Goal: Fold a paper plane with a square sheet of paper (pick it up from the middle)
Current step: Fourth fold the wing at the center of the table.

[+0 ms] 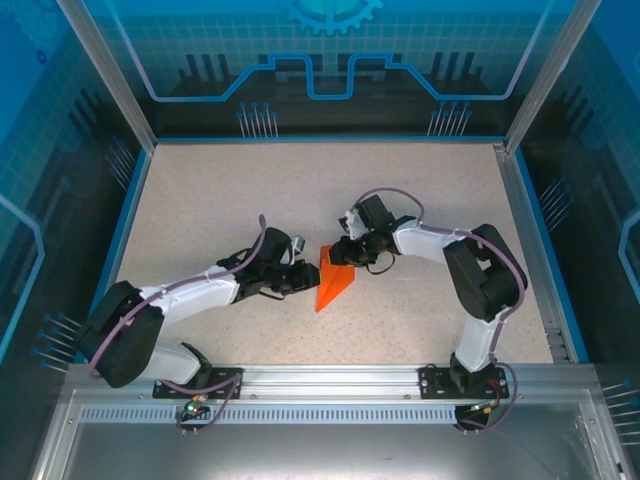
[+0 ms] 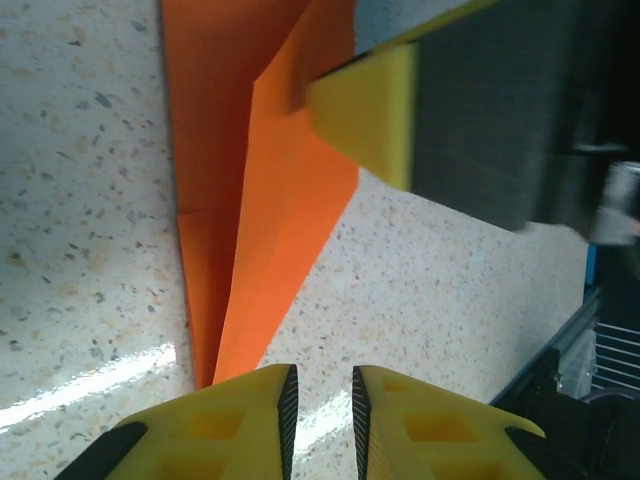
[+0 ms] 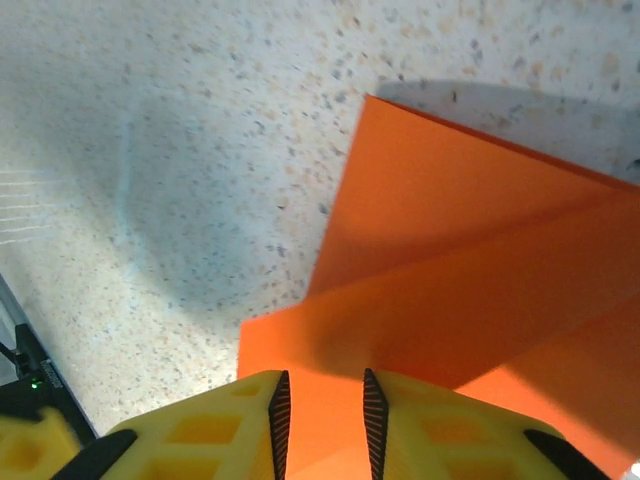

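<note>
**Item:** the square sheet of paper (image 1: 333,282), bright orange, one piece.

**Location:** flat on the table (image 1: 200,200), about mid-table, between the two arms. Its sharp tip points to the near edge and its broad end points away.

**Left fingers** (image 2: 240,425): we record them low over the table just beside the tip. They are parted by a narrow gap with bare table showing through, and they grasp nothing.

**Condition of item:** not a plain square. We note a tapering wedge of overlapping layers. Straight creases run lengthwise toward the tip, and one flap lies over a darker, shaded layer. The edges look crisp.

**Right fingers** (image 3: 220,430): at the broad far end, over the sheet, likewise parted by a slim gap through which orange shows. In the left wrist view one yellow finger sits on or just above the upper layer, but we cannot confirm contact. We see no clamp on the paper.

**Progress, our estimate:** the nose folds are in, but the shape is too broad for a slim dart. Further lengthwise folds and the wings are left, so roughly midway.
</note>
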Robot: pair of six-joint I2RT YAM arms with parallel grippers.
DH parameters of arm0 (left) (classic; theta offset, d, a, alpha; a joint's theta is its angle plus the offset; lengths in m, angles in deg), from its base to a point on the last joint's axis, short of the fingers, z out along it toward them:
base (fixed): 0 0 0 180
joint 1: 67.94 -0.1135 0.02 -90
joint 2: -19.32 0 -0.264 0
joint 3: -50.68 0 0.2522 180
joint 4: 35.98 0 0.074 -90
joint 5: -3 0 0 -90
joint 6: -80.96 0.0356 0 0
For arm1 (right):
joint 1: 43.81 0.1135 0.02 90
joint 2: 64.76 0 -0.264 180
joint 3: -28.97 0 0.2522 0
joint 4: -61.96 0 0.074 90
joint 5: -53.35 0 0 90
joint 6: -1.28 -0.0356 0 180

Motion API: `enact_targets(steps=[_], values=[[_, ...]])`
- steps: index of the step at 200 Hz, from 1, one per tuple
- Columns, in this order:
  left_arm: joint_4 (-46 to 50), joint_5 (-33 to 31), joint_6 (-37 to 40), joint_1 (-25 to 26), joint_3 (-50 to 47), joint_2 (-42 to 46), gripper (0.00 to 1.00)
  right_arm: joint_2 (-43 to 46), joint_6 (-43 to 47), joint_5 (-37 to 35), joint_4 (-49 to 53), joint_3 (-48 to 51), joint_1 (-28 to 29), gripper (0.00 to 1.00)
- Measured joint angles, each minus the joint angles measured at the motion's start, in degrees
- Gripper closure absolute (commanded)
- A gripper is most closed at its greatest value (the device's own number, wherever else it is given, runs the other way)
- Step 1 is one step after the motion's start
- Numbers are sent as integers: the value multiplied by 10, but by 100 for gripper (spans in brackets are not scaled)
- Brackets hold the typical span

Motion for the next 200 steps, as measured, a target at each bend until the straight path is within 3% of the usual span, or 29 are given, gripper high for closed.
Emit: enact_targets(steps=[91, 200], values=[[40, -14, 26, 0, 81, -85, 82, 138, -32, -51, 11, 104, -38, 53], [61, -23, 47, 0, 103, -169, 83, 105, -78, -14, -22, 154, -44, 52]])
